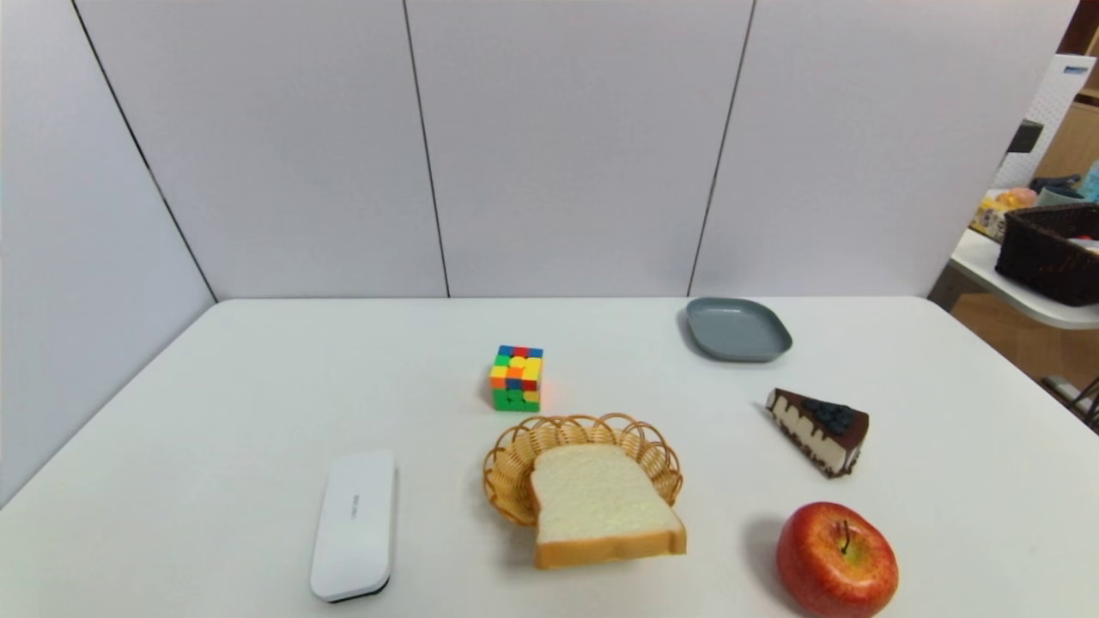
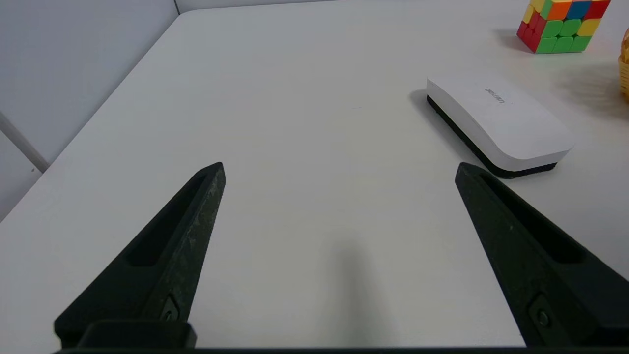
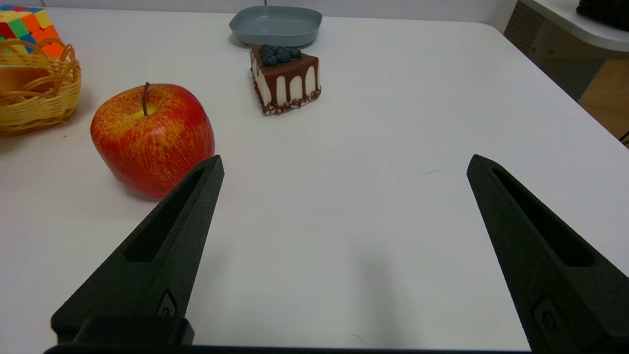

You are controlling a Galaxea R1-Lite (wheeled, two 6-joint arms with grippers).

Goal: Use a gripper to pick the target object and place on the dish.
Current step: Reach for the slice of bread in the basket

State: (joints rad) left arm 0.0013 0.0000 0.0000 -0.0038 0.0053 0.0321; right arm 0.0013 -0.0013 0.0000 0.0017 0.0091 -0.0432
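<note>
1. Resting tilted in the wicker basket [image 1: 506, 487], the landmark, the thick white bread slice [image 1: 601, 502] overhangs its near rim in the head view. The blue-grey plate [image 1: 738, 330] lies beyond the basket, to its right; the chocolate cake wedge [image 1: 820, 429] and red apple [image 1: 837, 558] are also right of it. The slice appears light; whether it is real, yielding bread or firmer foam cannot be told. The overhanging crust edge [image 1: 611, 549] offers the best hold, taken across the thickness or by the two sides, gently, since a hard squeeze could dent it. Low slip is expected on the crumb; the basket's loops might snag it.

2. In the left wrist view, the left gripper [image 2: 340, 164] is parked, spread wide and empty, over the table left of the basket.

3. In the right wrist view, the right gripper [image 3: 346, 157] stands fully spread, holding nothing, right of the basket, near the apple.
</note>
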